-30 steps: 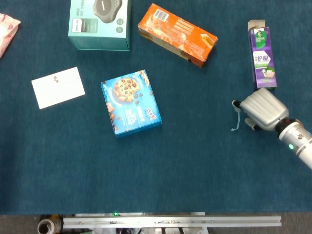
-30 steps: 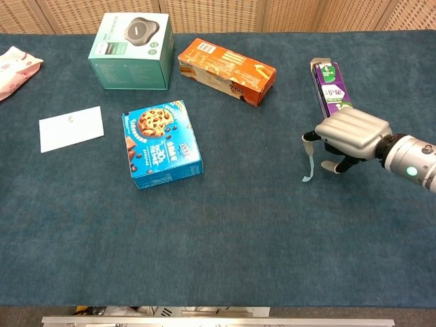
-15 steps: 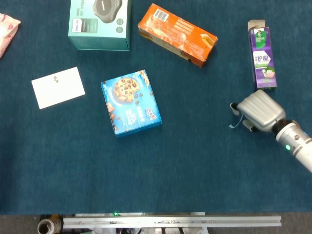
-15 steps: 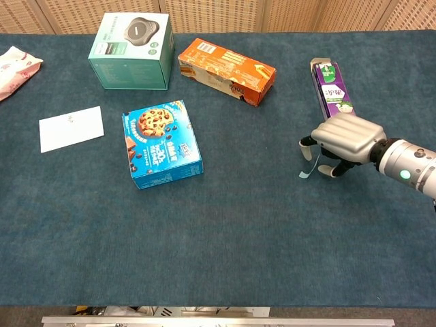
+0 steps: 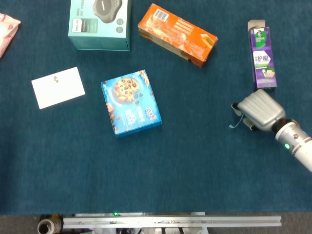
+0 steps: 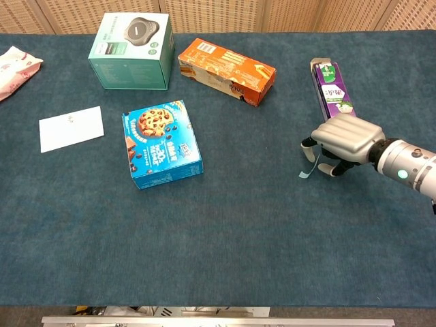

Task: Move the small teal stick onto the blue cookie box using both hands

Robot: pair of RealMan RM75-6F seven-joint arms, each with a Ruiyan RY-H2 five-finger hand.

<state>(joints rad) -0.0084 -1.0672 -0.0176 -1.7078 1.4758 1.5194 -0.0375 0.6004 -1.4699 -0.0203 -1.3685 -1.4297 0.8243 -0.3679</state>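
A dark blue cloth-covered table [image 6: 225,259] fills both frames. Woven tan wall panels [image 6: 218,13] run along the chest view's top edge. A metal rail [image 5: 170,222] is seen along the head view's bottom edge.

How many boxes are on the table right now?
4: a teal box at the back left, an orange box beside it, a blue cookie box nearer the middle, and a purple carton at the right, behind the right hand.
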